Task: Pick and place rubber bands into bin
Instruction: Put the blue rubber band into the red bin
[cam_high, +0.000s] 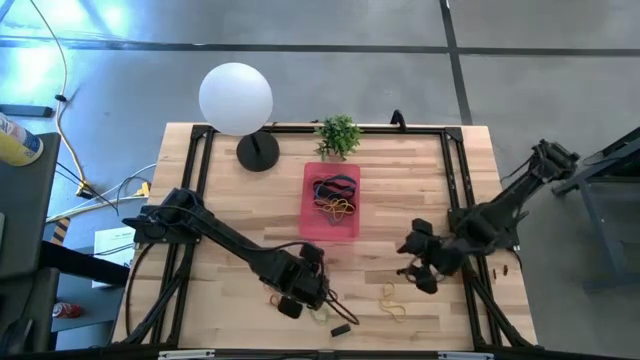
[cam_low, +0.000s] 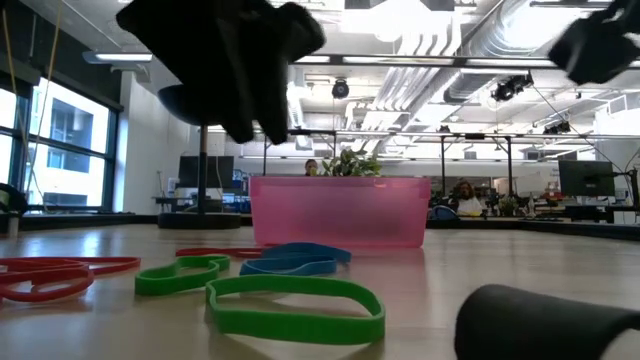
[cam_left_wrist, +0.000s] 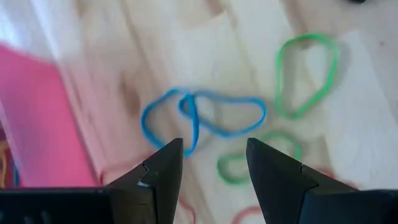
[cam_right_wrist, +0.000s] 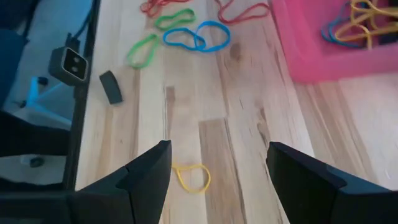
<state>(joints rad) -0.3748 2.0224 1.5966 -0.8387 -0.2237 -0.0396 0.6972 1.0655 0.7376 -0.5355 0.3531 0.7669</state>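
Note:
The pink bin (cam_high: 331, 232) lies mid-table with blue, yellow and dark rubber bands (cam_high: 335, 195) inside. More rubber bands lie flat on the wood near the bin's near end: a blue pair (cam_left_wrist: 199, 115), green loops (cam_left_wrist: 308, 71), red ones (cam_low: 50, 275). A yellow band (cam_right_wrist: 193, 177) lies apart. My left gripper (cam_left_wrist: 211, 146) hovers open above the blue pair, near the bin (cam_left_wrist: 31, 124). My right gripper (cam_right_wrist: 217, 146) is open above the yellow band, right of the bin (cam_right_wrist: 336, 56). Both grippers hold nothing.
A small black block (cam_high: 340, 328) lies by the near edge, close to the loose bands. A potted plant (cam_high: 338, 135) and a white globe lamp (cam_high: 235, 97) stand at the far edge. Bare wood lies between the bin and my right gripper (cam_high: 425, 270).

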